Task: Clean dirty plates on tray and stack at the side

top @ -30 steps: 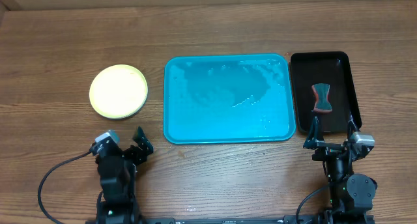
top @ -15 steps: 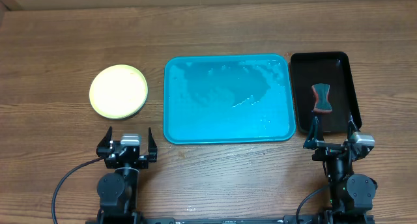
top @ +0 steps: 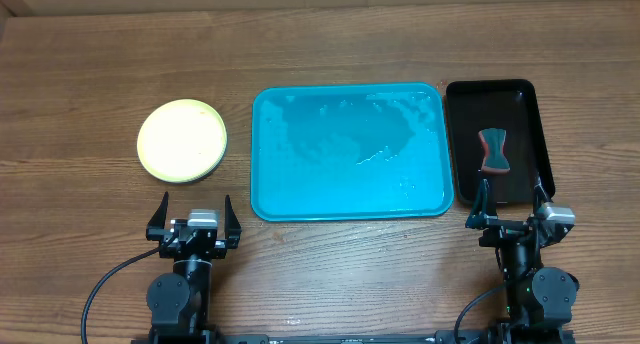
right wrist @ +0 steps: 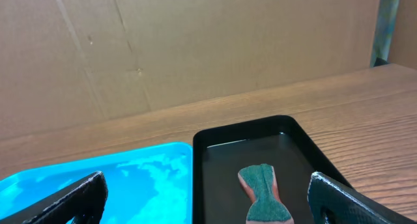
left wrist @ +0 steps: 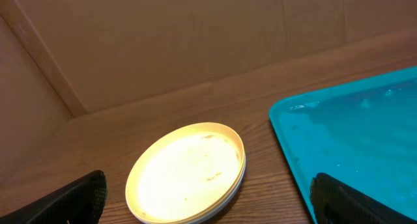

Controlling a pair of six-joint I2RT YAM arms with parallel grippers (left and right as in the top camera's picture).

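The plates [top: 182, 141] stand stacked on the table left of the turquoise tray [top: 348, 151], a yellow-green-rimmed one on top; the ones below are mostly hidden. The stack also shows in the left wrist view [left wrist: 187, 172]. The tray holds only a wet film; it shows in the left wrist view [left wrist: 365, 139] and the right wrist view [right wrist: 124, 178]. My left gripper [top: 193, 216] is open and empty near the front edge, just in front of the plates. My right gripper [top: 511, 207] is open and empty in front of the black tray.
A narrow black tray [top: 524, 99] stands right of the turquoise tray and holds a green and red sponge [top: 494, 150], also in the right wrist view [right wrist: 264, 196]. A cardboard wall runs along the table's far edge.
My left gripper has risen and tilted up from pointing down and ahead to pointing straight ahead, and stands open facing the plates. The right arm has not moved.
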